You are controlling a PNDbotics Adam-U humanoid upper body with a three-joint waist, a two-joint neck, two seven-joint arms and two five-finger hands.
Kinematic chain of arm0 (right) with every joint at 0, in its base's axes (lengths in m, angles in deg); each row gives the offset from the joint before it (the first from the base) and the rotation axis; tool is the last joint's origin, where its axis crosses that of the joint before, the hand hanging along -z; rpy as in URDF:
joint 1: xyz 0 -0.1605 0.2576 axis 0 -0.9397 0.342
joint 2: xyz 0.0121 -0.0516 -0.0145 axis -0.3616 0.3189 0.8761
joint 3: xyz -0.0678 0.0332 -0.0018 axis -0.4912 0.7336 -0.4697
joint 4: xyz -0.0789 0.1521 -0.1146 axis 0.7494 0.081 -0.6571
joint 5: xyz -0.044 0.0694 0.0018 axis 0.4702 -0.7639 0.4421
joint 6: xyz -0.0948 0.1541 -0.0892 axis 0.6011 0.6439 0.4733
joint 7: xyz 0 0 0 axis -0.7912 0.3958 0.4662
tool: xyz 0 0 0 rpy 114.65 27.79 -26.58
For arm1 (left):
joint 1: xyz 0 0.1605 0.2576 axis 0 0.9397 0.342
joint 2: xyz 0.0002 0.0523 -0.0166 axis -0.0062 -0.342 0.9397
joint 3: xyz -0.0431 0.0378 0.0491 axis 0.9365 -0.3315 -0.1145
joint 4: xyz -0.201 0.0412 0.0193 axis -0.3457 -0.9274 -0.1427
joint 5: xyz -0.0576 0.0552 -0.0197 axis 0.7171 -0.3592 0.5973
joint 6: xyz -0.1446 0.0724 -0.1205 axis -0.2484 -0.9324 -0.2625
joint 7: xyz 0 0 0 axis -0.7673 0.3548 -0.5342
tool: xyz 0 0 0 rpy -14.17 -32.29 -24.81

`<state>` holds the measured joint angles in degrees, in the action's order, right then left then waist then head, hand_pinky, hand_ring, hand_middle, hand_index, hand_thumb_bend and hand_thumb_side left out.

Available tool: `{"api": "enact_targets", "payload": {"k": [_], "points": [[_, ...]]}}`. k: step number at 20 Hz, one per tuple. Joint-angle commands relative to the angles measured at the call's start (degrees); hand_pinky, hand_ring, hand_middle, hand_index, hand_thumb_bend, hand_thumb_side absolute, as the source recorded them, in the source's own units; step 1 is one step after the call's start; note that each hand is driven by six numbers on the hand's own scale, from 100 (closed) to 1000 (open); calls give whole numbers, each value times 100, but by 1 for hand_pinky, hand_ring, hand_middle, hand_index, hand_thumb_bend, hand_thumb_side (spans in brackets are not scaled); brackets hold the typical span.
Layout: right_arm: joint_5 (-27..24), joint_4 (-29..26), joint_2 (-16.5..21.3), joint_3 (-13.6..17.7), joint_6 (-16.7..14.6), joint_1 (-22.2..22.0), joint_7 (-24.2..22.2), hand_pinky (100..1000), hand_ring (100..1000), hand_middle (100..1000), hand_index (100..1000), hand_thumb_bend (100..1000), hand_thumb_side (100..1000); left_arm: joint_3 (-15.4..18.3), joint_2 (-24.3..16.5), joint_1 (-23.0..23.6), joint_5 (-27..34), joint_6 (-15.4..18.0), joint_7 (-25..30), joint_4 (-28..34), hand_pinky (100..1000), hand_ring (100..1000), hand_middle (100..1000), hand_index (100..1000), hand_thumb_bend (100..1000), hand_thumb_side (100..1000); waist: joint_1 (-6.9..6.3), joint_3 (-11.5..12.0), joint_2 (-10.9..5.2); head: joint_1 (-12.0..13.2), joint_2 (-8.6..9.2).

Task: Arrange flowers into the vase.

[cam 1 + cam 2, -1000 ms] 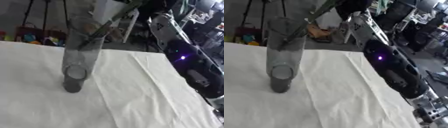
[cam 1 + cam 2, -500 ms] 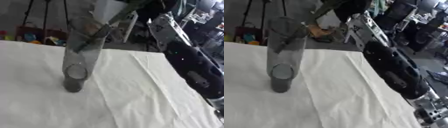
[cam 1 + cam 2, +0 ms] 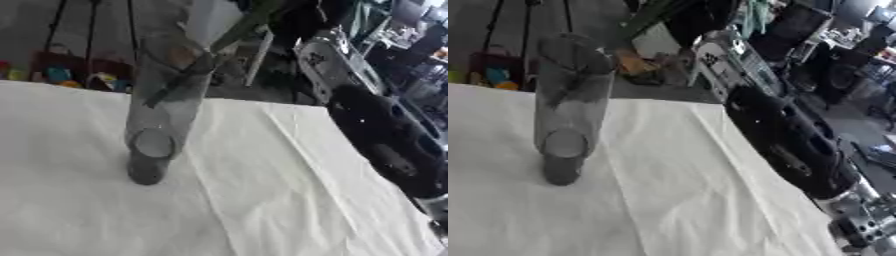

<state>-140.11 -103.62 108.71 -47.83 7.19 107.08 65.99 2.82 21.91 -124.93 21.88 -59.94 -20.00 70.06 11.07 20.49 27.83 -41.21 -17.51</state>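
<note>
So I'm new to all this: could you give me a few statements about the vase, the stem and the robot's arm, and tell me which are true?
1. The vase is made of clear glass. True.
2. The vase lies on its side. False: it stands upright on the white tablecloth.
3. A green stem slants down into the vase's mouth from the upper right. True.
4. The tablecloth is dark blue. False: it is white, with creases.
5. The black arm comes in along the left side. False: it runs along the right side, so it is the robot's right arm.
6. The hand holding the stem shows plainly. False: the top of the stem is too dark and blurred to tell a hand.
</note>
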Motion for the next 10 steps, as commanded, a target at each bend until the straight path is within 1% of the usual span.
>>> {"api": "enact_targets", "payload": {"k": [1, 4, 6, 10], "points": [[233, -79, 284, 71, 8, 32, -104, 303, 531, 624, 649, 472, 742, 10, -52, -57, -11, -15, -12, 76, 760, 755, 833, 930, 100, 859, -45, -21, -120, 8, 45], [430, -102, 290, 82, 19, 25, -158, 305, 533, 629, 650, 473, 729, 6, -48, -49, -21, -23, -8, 76, 760, 756, 834, 930, 100, 860, -48, -37, -117, 5, 51], [557, -107, 309, 98, 52, 22, -164, 302, 531, 623, 634, 468, 667, 6, -48, -46, -26, -28, -9, 76, 760, 756, 834, 930, 100, 860, -49, -54, -120, 0, 48], [892, -104, 364, 140, 165, 10, -146, 307, 537, 638, 638, 476, 658, 4, -55, -38, -31, -43, -17, 76, 760, 756, 833, 930, 100, 860, -34, -79, -139, -11, 53]]}}
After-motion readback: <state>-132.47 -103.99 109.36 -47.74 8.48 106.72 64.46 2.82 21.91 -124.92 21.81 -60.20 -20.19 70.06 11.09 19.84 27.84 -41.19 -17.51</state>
